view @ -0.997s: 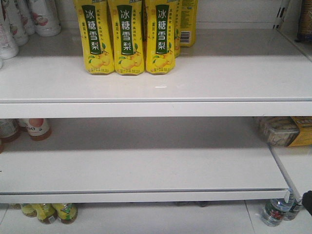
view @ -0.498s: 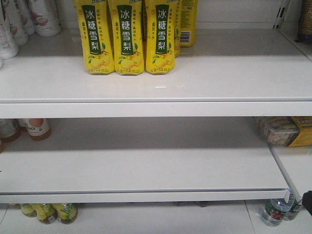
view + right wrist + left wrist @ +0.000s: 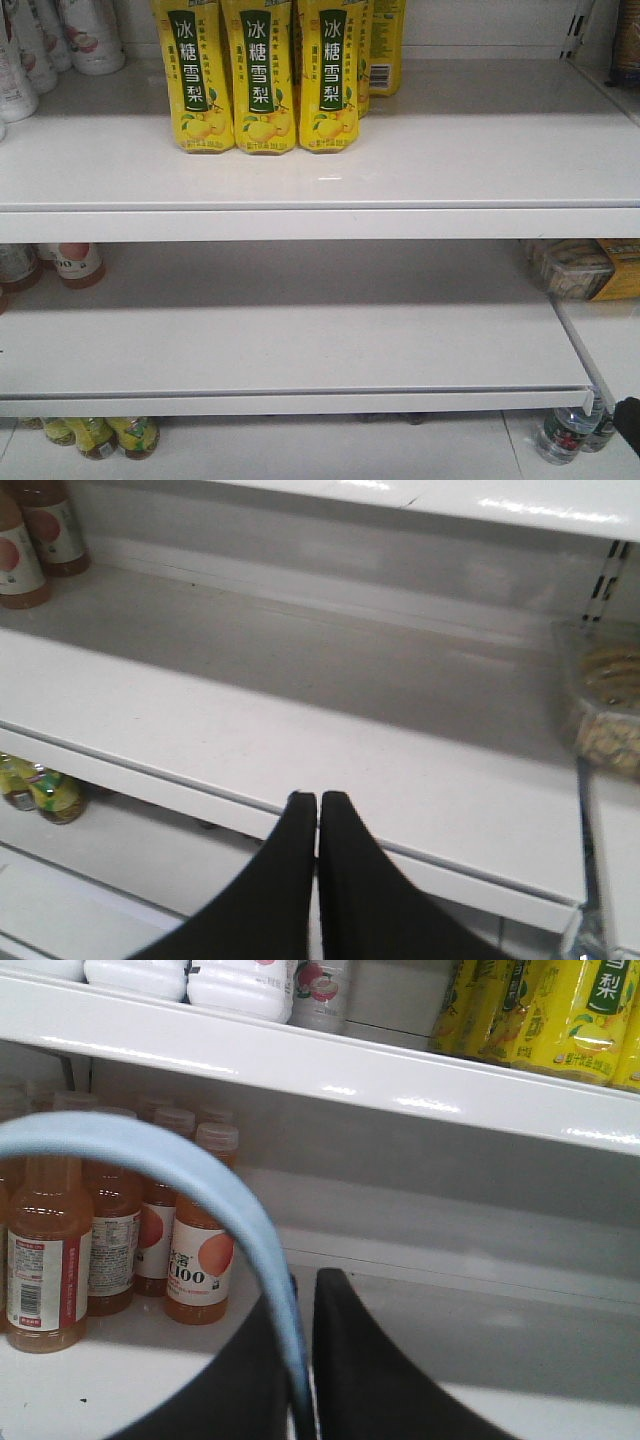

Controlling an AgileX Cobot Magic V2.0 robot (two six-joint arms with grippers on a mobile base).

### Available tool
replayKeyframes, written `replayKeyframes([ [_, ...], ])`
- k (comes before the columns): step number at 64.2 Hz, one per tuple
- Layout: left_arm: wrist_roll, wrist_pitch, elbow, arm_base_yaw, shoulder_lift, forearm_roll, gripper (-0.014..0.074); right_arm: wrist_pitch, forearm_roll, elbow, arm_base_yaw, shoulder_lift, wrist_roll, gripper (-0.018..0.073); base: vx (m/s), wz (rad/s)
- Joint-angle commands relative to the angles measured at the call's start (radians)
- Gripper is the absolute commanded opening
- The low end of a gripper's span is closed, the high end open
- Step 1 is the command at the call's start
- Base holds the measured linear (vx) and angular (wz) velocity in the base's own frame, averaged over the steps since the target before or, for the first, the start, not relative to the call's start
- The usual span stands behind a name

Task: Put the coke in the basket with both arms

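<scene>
Front view: a white upper shelf (image 3: 400, 160) carries three yellow pear-drink bottles (image 3: 258, 80) in a row near its back left, with white bottles (image 3: 60, 40) at the far left corner. The middle shelf (image 3: 300, 340) bears orange-capped juice bottles (image 3: 75, 262) at its left edge and a clear food box (image 3: 570, 268) at its right edge.

Left wrist view: the left tool (image 3: 303, 1360) has its two black fingers pinched on the pale blue basket handle (image 3: 180, 1175), which arches up and left in front of the juice bottles (image 3: 200, 1240).

Right wrist view: the right tool (image 3: 318, 825) has its fingertips pressed together, holding nothing, just before the middle shelf's front edge.

The coke shows in no view.
</scene>
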Motion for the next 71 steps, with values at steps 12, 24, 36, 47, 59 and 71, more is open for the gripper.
replayKeyframes([
  [12, 0.040, -0.152, -0.030, 0.002, -0.022, 0.045, -0.0006, -0.090, 0.222, 0.020, -0.158, 0.010, -0.032, -0.0005, 0.00, 0.00],
  [24, 0.040, -0.152, -0.030, 0.002, -0.022, 0.045, -0.0006, -0.295, 0.331, 0.180, -0.421, -0.013, -0.081, -0.0005, 0.00, 0.00],
  [36, 0.040, -0.152, -0.030, 0.002, -0.022, 0.045, -0.0006, -0.468, 0.344, 0.283, -0.578, -0.132, -0.095, -0.0005, 0.00, 0.00],
  [47, 0.040, -0.152, -0.030, 0.002, -0.022, 0.045, -0.0006, -0.521, 0.345, 0.336, -0.647, -0.237, -0.120, -0.0005, 0.00, 0.00],
  [59, 0.040, -0.152, -0.030, 0.002, -0.022, 0.045, -0.0006, -0.569, 0.397, 0.336, -0.653, -0.273, -0.346, -0.0005, 0.00, 0.00],
  [71, 0.040, -0.152, -0.030, 0.002, -0.022, 0.045, -0.0006, -0.606, 0.401, 0.336, -0.653, -0.273, -0.440, -0.0005, 0.00, 0.00],
])
